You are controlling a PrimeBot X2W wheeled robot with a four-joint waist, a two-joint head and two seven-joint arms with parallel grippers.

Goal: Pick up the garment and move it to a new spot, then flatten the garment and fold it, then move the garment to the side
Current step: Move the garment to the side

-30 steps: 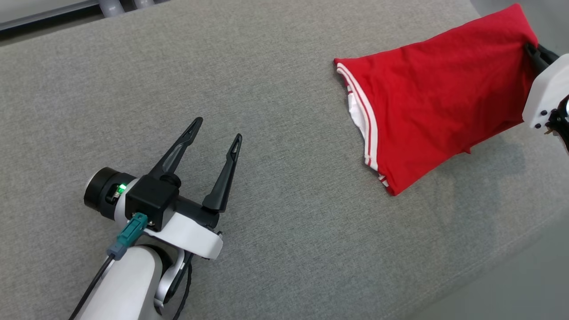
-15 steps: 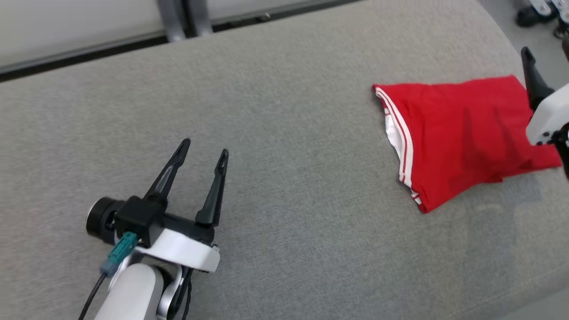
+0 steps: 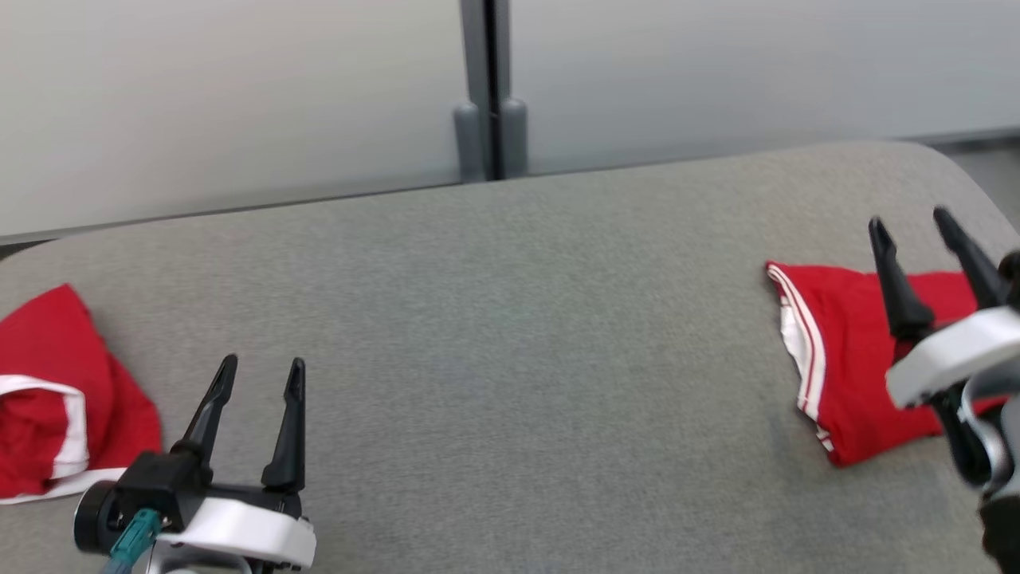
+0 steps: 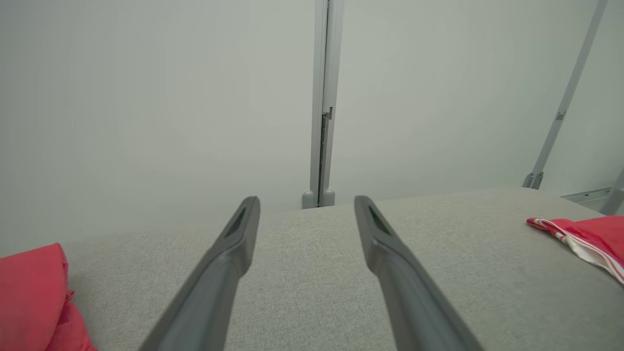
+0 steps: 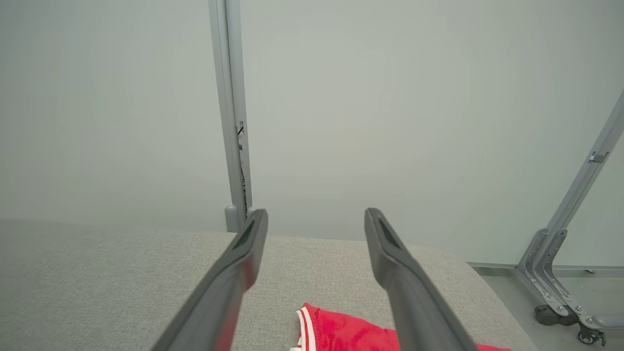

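The folded red garment [image 3: 845, 383] lies flat near the right end of the grey fabric-covered table [image 3: 510, 319], its white-striped hem turned toward the table's middle. It is compact and square-edged, which reads as a fold finished and parked out of the way at the side. The right gripper [image 3: 910, 222] hangs just over it with its two dark fingers spread apart and nothing between them. In the right wrist view the cloth sits low between the fingers, which point past it at the wall, so the pincer appears to be clear of the fabric rather than gripping it. The left gripper [image 3: 263, 364] hovers near the front left of the table, likewise released and empty, probably kept there so it does not disturb the fold. Just beside it, at the table's left edge, a crumpled red garment [image 3: 48, 399] with white trim lies in a heap, unflattened. Behind the table's far edge stand pale wall panels joined by a grey post [image 3: 486, 88].
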